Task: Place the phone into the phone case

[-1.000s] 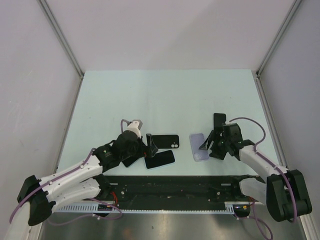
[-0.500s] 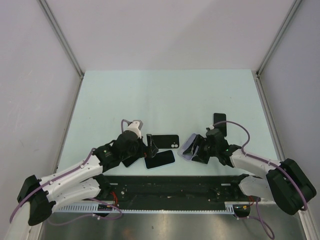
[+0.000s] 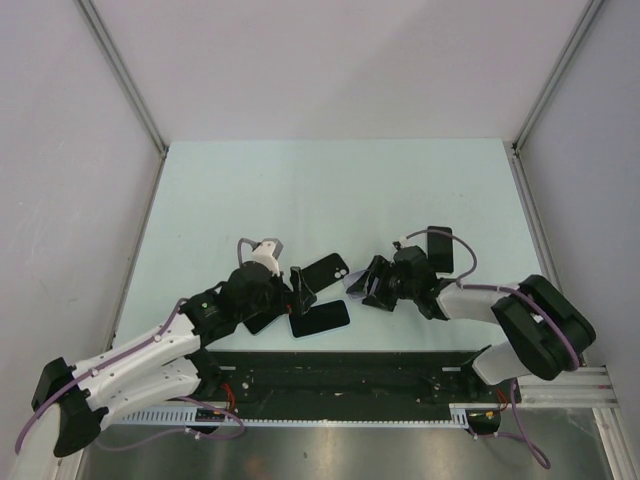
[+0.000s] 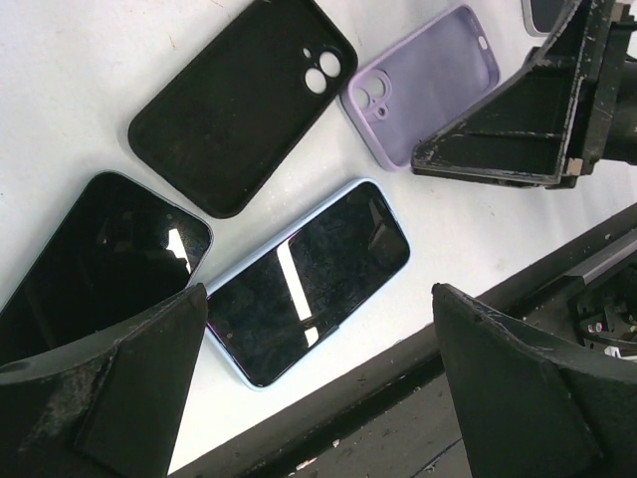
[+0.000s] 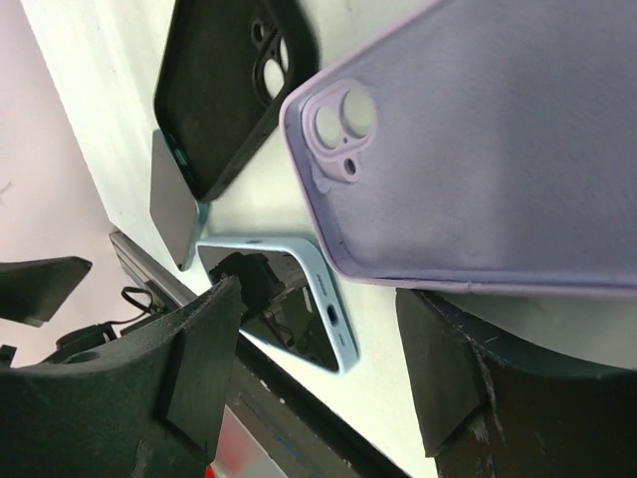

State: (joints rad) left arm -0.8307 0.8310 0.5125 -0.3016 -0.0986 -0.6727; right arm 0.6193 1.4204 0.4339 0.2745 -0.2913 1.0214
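A light-blue phone [image 4: 309,279] lies screen up near the table's front edge, also seen in the top view as the phone [image 3: 320,318]. A lilac phone case [image 4: 423,85] lies hollow side up beside a black case [image 4: 244,100]. My right gripper [image 3: 383,283] is low against the lilac case's right edge; in its wrist view the lilac case [image 5: 498,149] rests against one finger [image 5: 478,388], and the jaws stand apart with nothing between them. My left gripper [image 4: 318,398] hovers open over the phone. A second dark phone [image 4: 90,259] lies partly under its left finger.
Another dark slab [image 3: 440,248] lies behind the right gripper. The black metal rail [image 3: 350,375] runs along the table's near edge, just past the phone. Grey walls close in the table's left, right and back sides.
The right gripper has swept left, pushing the lilac case up next to the black case, which has turned slightly. Its jaws have narrowed a little. The left arm has barely moved.
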